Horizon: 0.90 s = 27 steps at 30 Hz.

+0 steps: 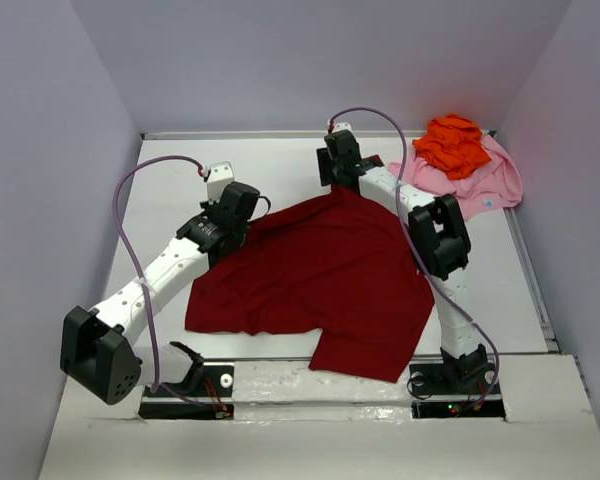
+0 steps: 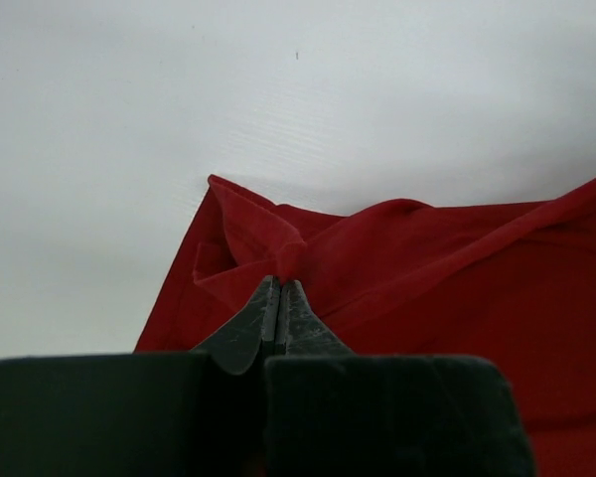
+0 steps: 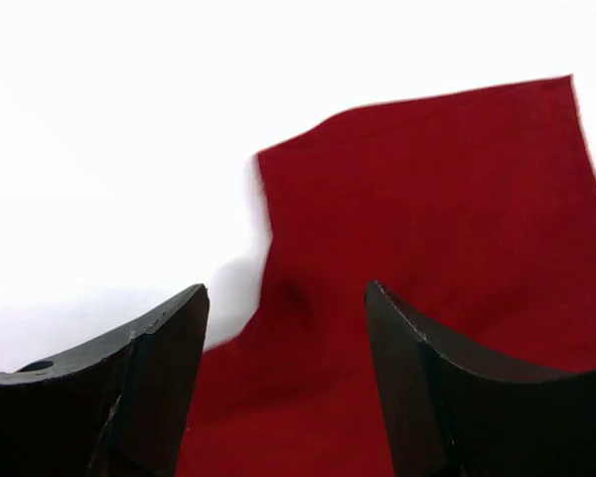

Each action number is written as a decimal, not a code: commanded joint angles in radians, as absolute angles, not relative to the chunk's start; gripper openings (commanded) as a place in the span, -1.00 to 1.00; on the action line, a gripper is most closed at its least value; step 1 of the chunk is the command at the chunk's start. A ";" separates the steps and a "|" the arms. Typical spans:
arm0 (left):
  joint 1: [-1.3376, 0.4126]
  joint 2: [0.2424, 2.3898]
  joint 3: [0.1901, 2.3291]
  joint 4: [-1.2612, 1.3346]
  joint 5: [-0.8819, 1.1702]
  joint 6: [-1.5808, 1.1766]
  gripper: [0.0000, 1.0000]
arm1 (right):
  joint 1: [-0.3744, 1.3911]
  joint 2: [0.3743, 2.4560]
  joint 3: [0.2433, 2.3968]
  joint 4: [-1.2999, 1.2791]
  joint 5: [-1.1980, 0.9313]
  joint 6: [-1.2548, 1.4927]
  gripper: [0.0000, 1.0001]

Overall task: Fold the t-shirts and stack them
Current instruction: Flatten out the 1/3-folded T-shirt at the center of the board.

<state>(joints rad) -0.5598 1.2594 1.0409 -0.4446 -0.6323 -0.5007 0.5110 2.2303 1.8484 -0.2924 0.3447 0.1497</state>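
Dark red cloth is what I am working on: the dark red t-shirt (image 1: 320,280) lies spread but rumpled on the table (image 1: 160,200), not yet folded. At the shirt's far left corner my left gripper (image 2: 279,296) is clamped tight on a small puckered fold of it, jaws pressed together with the cloth bunched at their tips. At the shirt's far point my right gripper (image 3: 285,290) hangs just above the fabric with its jaws spread wide and nothing held; the shirt's edge shows below the gap. Near the shirt's far right side, the bright orange t-shirt (image 1: 452,143) sits crumpled on top of the light pink t-shirt (image 1: 492,185), both unfolded. I judge the step in hand to be getting a second hold, so that I can pull the shirt flat before any fold. To do it well, I should lower the right gripper straight onto that far edge, let one finger slide under a single layer, and close only once cloth fills the gap. A corner or hem is a better hold than the middle. Then I should draw both hands apart evenly and low, so the shirt tightens without slipping out of the thin left pinch. The risk, as I see it, is catching two layers, or tugging unevenly and dragging the shirt into a worse heap.
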 commanded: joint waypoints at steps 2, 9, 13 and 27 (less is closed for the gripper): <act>-0.552 1.203 1.019 -0.416 -0.635 -0.468 -1.00 | 0.442 2.327 2.026 -0.288 0.380 0.089 0.39; -0.552 1.177 0.996 -0.391 -0.591 -0.457 -1.00 | 0.400 2.512 2.287 -0.288 0.446 -0.029 0.41; -0.554 1.173 0.991 -0.384 -0.563 -0.451 -1.00 | 0.356 2.548 2.338 -0.252 0.433 -0.048 0.42; -0.552 1.167 0.983 -0.370 -0.523 -0.440 -1.00 | 0.261 2.577 2.318 -0.247 0.443 -0.032 0.44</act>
